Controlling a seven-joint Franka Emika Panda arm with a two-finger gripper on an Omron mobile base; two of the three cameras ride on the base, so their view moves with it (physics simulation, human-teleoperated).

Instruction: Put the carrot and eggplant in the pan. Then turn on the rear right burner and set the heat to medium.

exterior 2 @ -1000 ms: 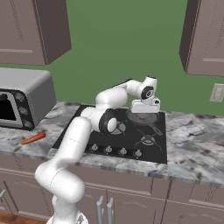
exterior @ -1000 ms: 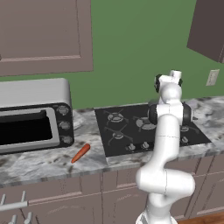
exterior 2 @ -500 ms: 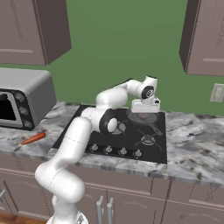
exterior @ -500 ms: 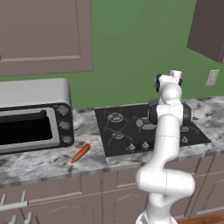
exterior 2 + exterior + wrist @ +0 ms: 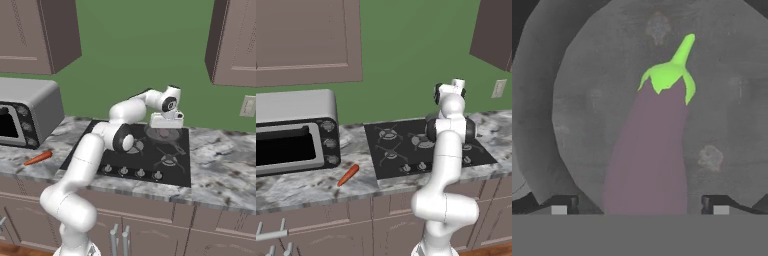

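Claw (image 5: 640, 205): jaws spread wide, the finger tips standing clear on either side of the eggplant (image 5: 649, 150), gripping nothing. It hangs over the pan (image 5: 577, 125), looking straight down into it.

Eggplant: lies on the pan's grey floor between the tips, green stem pointing away from the claw. Whether it has fully settled cannot be told. Judged delivered.

Pan: sits at the rear right of the cooktop (image 5: 100, 150), directly under the hand in the right base view.

Carrot (image 5: 348, 175): lies on the table (image 5: 306, 187), in front of the toaster oven (image 5: 293, 131) and just left of the cooktop, well apart from the pan. Not yet collected.

Burner controls: the row of knobs (image 5: 131, 172) runs along the cooktop's front edge; no flame visible, and knob positions are too small to read.

Assessment: first of two items placed. Outstanding: fetch the carrot, place it in the pan, light the rear right burner, set medium heat.
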